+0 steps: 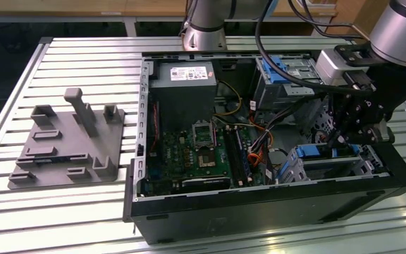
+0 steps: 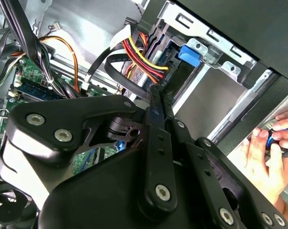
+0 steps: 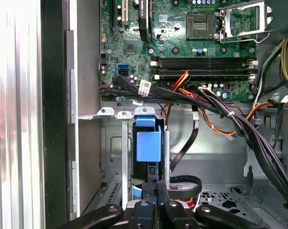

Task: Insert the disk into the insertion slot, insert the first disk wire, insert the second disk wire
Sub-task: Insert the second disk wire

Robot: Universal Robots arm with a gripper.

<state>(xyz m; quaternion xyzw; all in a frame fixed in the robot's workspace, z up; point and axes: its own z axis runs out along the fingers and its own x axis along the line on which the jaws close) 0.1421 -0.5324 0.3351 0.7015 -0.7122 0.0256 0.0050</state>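
Note:
The disk (image 3: 148, 145) stands in the insertion slot (image 3: 112, 143), its bright blue bracket facing up; in the exterior view the blue bracket (image 1: 314, 153) sits in the small grey cage (image 1: 361, 161) at the case's near corner, on that view's right. My gripper (image 1: 338, 142) hangs straight over the cage. In both wrist views its fingers are pressed together. A flat black disk wire (image 2: 122, 81) loops into the fingertips (image 2: 155, 93) beside a red and yellow wire bundle (image 2: 139, 52). The gripper (image 3: 157, 188) is just off the disk's end.
A motherboard (image 1: 196, 153), a grey power supply (image 1: 185, 84) and a taller bay with a blue latch (image 1: 284, 74) fill the open case. A grey fixture plate (image 1: 69, 143) lies on the slatted table. A person's hand (image 2: 270, 152) is outside the case wall.

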